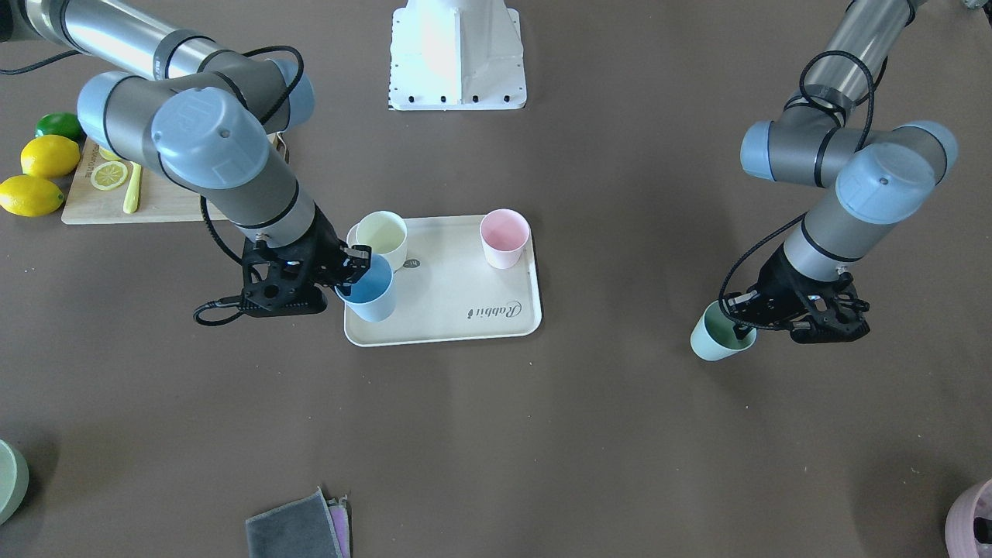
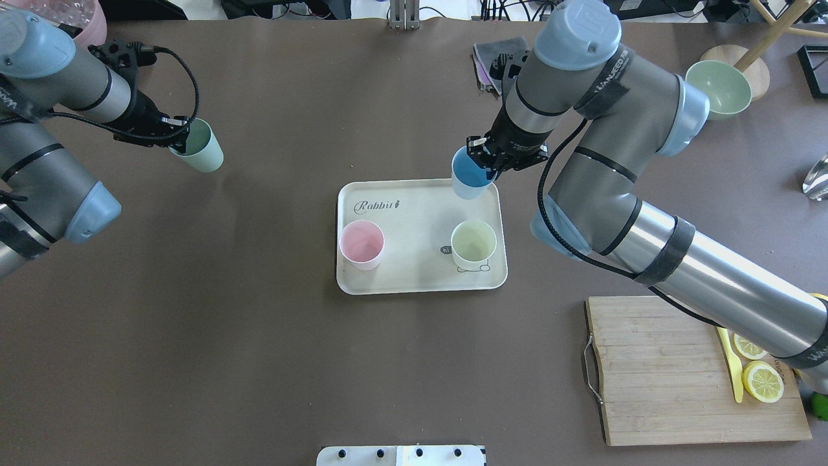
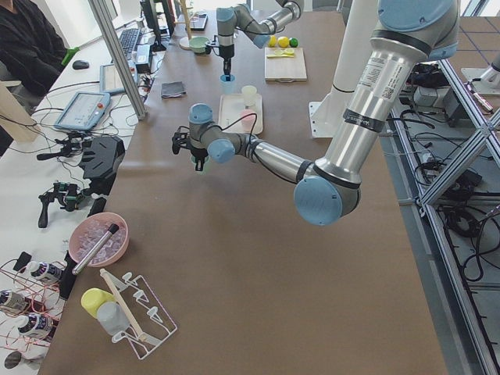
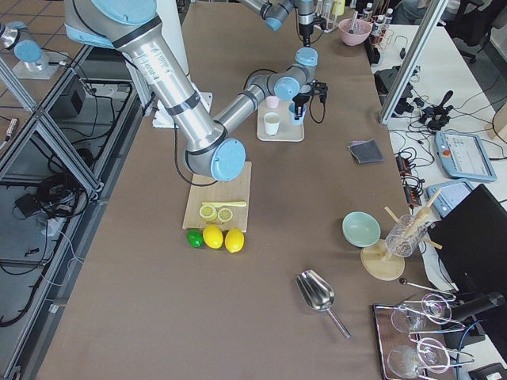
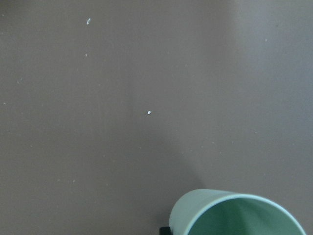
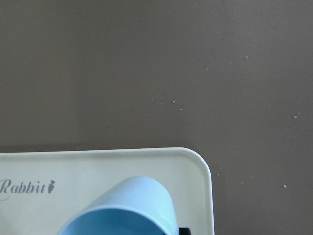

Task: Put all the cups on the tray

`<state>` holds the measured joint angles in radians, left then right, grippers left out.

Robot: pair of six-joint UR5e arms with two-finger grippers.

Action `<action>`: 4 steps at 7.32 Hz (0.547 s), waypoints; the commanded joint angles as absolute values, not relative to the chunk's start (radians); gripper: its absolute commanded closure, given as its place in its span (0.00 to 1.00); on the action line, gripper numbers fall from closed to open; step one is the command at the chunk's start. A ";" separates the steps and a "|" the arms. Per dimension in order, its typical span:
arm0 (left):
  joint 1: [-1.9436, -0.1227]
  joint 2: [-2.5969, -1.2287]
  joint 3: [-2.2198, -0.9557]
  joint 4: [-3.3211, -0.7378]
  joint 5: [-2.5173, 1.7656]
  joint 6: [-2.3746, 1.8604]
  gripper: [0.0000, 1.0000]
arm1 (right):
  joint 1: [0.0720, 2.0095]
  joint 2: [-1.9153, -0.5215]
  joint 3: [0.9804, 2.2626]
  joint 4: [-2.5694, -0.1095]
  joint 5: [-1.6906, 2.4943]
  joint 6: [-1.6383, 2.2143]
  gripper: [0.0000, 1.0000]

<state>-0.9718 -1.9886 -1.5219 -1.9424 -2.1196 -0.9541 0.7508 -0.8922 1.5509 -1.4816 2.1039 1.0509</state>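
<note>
The cream tray (image 2: 420, 210) with the "Rabbit" script lies at the table's middle; it also shows in the front view (image 1: 457, 291). A pink cup (image 2: 362, 244) and a pale yellow cup (image 2: 473, 244) stand upright on it. My right gripper (image 2: 484, 154) is shut on the rim of a blue cup (image 2: 469, 176), which it holds over the tray's far right corner (image 6: 195, 161). I cannot tell if the cup touches the tray. My left gripper (image 2: 181, 133) is shut on the rim of a pale green cup (image 2: 202, 150), over bare table far left of the tray.
A wooden cutting board (image 2: 673, 369) with lemon slices and a yellow knife lies near right, with whole lemons (image 1: 48, 156) beside it. A green bowl (image 2: 718, 87) is far right, folded cloths (image 2: 495, 55) far centre, a pink bowl (image 2: 65, 13) far left.
</note>
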 commanded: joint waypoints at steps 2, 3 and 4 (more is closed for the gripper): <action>-0.982 -2.066 -1.667 -1.689 -2.134 -0.969 1.00 | 0.698 -0.888 1.441 -1.361 2.057 1.055 1.00; -0.976 -2.084 -1.669 -1.671 -2.134 -0.980 1.00 | 0.699 -0.885 1.440 -1.367 2.057 1.068 0.37; -0.951 -2.121 -1.661 -1.671 -2.126 -1.064 1.00 | 0.712 -0.865 1.442 -1.367 2.056 1.113 0.00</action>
